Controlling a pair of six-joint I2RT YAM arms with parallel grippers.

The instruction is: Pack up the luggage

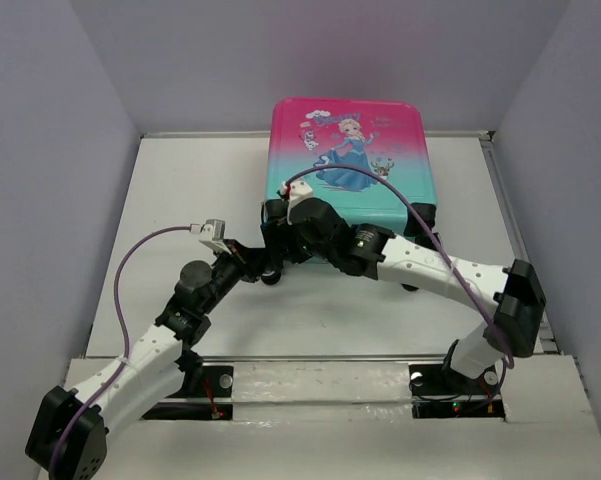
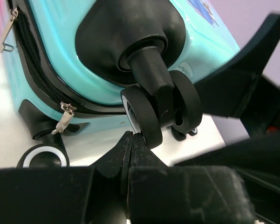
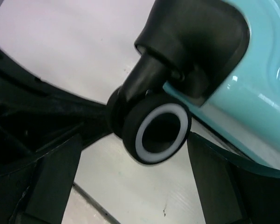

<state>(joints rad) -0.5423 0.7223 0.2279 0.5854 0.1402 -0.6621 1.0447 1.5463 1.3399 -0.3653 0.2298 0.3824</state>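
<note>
Teal luggage (image 1: 348,160); right pincer (image 3: 134,140) straddles wheel (image 3: 158,128); left pincer (image 2: 130,137) pinched, maybe touching it.

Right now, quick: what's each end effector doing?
Left end effector: closed, empty, tips beside a black twin wheel of the teal hard-shell suitcase.
Right end effector: open, either side of a black white-ringed wheel, not gripping it.
</note>
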